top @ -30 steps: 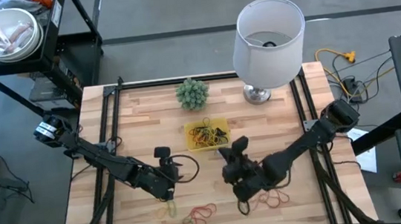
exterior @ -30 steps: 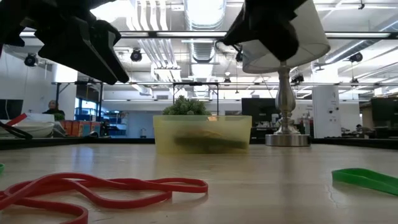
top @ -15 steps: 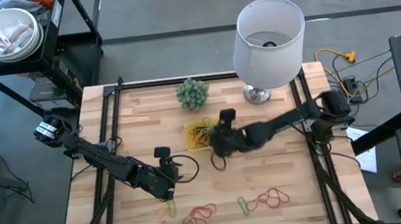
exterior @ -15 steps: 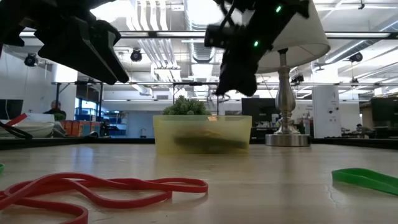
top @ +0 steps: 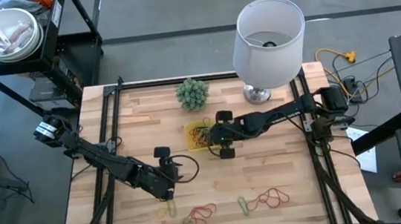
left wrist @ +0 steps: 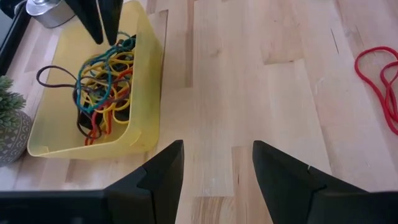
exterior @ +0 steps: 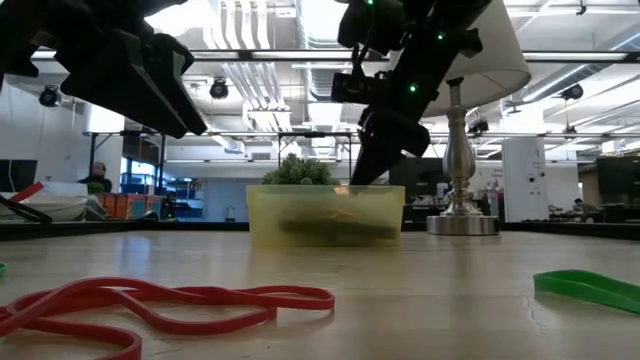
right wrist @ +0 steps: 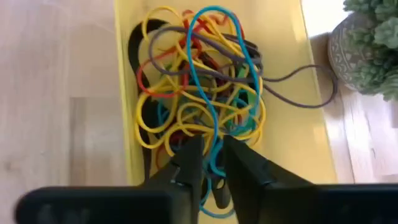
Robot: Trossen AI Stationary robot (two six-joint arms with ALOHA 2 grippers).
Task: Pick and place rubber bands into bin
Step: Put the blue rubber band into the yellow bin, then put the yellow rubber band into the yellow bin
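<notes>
Thin, floppy coloured elastic rubber bands (right wrist: pixel 199 106) lie tangled inside the shallow yellow plastic bin (top: pixel 220 122). Right gripper (right wrist: pixel 210 167), nearly closed, is above a blue strand; light, springy, snag-prone. Left gripper (left wrist: pixel 214 163) is spread beside the bin.

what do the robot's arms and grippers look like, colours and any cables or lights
Both arms are dark, slim and jointed. The left gripper has two flat, black, matte fingers with angular edges. The right gripper has the same black fingers. A black cable loops beside the left arm's wrist, and small green lights dot the right arm.
</notes>
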